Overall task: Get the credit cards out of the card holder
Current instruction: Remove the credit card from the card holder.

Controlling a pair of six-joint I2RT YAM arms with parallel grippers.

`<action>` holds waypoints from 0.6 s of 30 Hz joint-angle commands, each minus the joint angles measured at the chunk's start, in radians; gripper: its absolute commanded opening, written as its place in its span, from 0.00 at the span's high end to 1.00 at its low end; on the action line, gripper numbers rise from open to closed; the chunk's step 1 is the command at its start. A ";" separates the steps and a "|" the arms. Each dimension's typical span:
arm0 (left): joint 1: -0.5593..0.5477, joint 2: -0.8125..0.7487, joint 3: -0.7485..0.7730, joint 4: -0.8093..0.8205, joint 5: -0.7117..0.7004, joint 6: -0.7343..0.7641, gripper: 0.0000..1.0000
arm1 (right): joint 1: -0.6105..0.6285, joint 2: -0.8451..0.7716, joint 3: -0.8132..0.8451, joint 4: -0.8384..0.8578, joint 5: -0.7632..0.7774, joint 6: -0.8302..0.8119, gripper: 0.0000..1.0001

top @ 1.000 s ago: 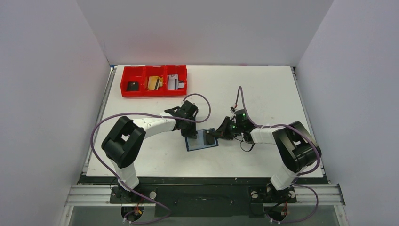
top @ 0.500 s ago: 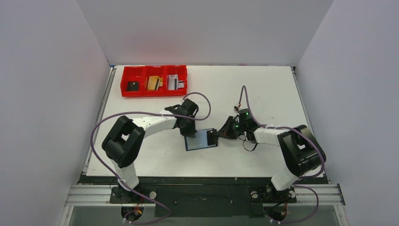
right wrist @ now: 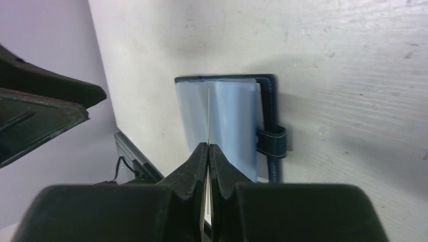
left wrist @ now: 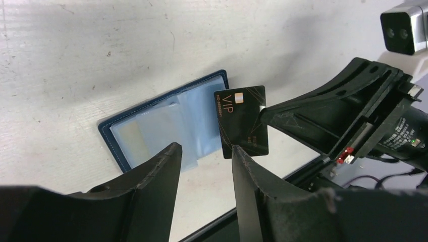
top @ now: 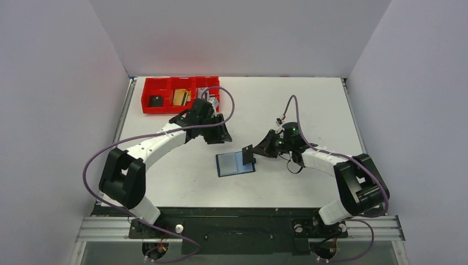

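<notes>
The card holder (top: 233,164) lies open on the white table, blue-grey pockets facing up; it also shows in the left wrist view (left wrist: 151,128) and the right wrist view (right wrist: 237,116). My right gripper (top: 255,153) is shut on a black credit card (top: 248,154) marked VIP (left wrist: 242,121), held just above the holder's right edge. In the right wrist view the gripper (right wrist: 208,147) pinches that card (right wrist: 208,113) edge-on. My left gripper (top: 222,136) hangs open and empty behind the holder; its fingers (left wrist: 164,166) point toward the holder and the card.
A red three-compartment tray (top: 144,95) stands at the back left with a dark item (top: 157,101) and a gold card (top: 180,97) in it; my left arm covers part of its right bin. The holder's strap (right wrist: 273,140) points right.
My left gripper let go of the card holder, opened, and rose back toward the tray. My right gripper drew the black card out of the holder and lifted it.
</notes>
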 commanded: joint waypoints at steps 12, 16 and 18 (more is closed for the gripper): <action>0.126 -0.097 -0.261 0.597 0.497 -0.264 0.51 | -0.016 -0.044 0.054 0.346 -0.148 0.336 1.00; 0.137 -0.096 -0.291 0.689 0.539 -0.315 0.51 | -0.015 -0.022 0.053 0.416 -0.158 0.389 1.00; 0.138 -0.092 -0.298 0.709 0.548 -0.325 0.51 | -0.016 -0.014 0.046 0.461 -0.163 0.419 1.00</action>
